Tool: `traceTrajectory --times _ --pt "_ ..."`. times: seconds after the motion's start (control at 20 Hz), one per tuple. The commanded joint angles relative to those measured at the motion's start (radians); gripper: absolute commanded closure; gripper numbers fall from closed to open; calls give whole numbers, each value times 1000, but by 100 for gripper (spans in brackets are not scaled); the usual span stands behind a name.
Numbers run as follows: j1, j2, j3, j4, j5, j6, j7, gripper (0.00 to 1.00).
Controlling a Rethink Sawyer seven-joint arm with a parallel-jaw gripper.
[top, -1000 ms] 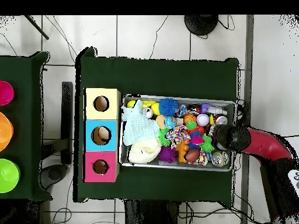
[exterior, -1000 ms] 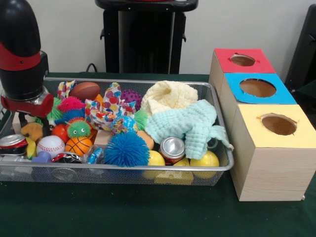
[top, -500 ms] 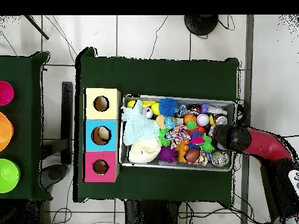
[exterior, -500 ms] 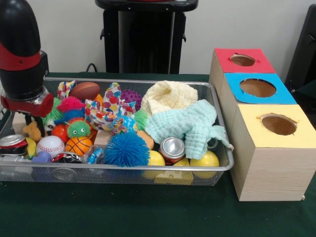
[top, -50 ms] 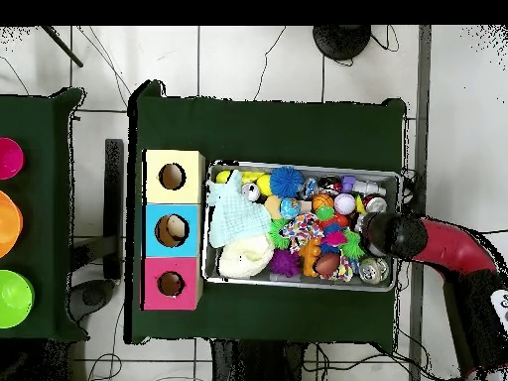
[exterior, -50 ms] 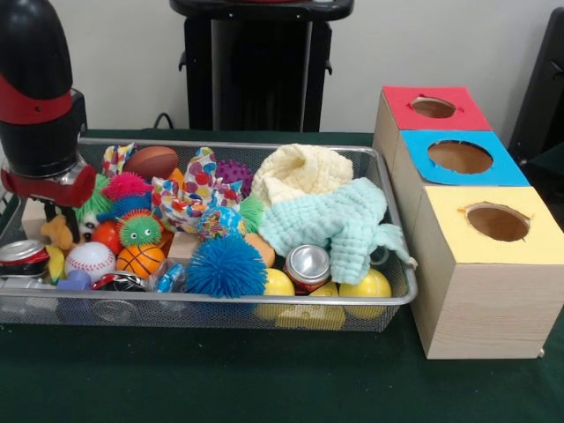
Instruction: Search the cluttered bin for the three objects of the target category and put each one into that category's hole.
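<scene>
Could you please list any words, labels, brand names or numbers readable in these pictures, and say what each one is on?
None can be read.
Soda can at the bin's front: only its silver top shows; any brand is hidden.
Can at the bin's left end: red and white print, too blurred to read.
Three wooden boxes: coloured tops, no lettering.

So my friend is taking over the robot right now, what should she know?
Gripper: low over the bin's end farthest from the boxes, by a small tan toy. Whether it is open or holding anything cannot be told.
Bin: packed full with balls, spiky toys, cans and two cloths.
Boxes: red, blue and yellow holes stand in a row beside the bin. Overhead, something pale shows inside the blue hole; the other two look dark.
Left: find the target things and drop each in its hole.
</scene>
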Motion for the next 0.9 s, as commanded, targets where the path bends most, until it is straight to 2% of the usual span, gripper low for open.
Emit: traceTrajectory --times 0.05,0.35,0.9 --pt "24 -135 77 148 0 46 -162 100" --pt "69 -287 81 217 70 147 -133 100" --pt "98 -352 64 259 103 148 -117 100"
